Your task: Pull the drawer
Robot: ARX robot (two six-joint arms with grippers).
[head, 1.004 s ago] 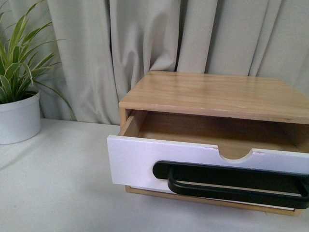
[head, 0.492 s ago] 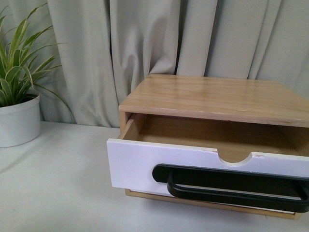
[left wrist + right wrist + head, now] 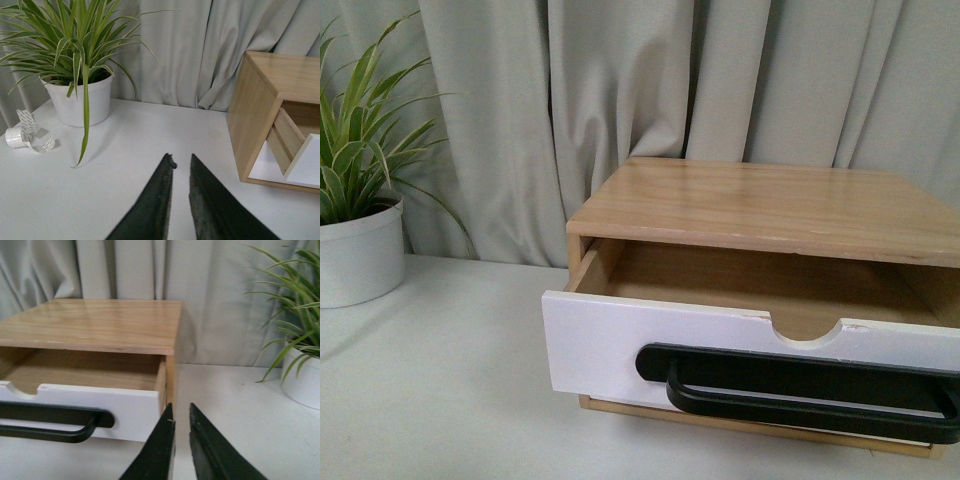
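on the white surface (image 3: 440, 380), sitting pulled out: drawer (image 3: 620, 350) (black handle (image 3: 800, 385) untouched); left gripper (image 3: 180, 165) and right gripper (image 3: 181, 422) hovering nearly closed, gripping nothing.

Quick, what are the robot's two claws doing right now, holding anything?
Left gripper: nearly shut, holding nothing.
Right gripper: nearly shut, holding nothing, beside the drawer.

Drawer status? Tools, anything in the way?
Left tool and right tool nearly shut, empty. Drawer pulled partway out, handle free. Nothing blocking.
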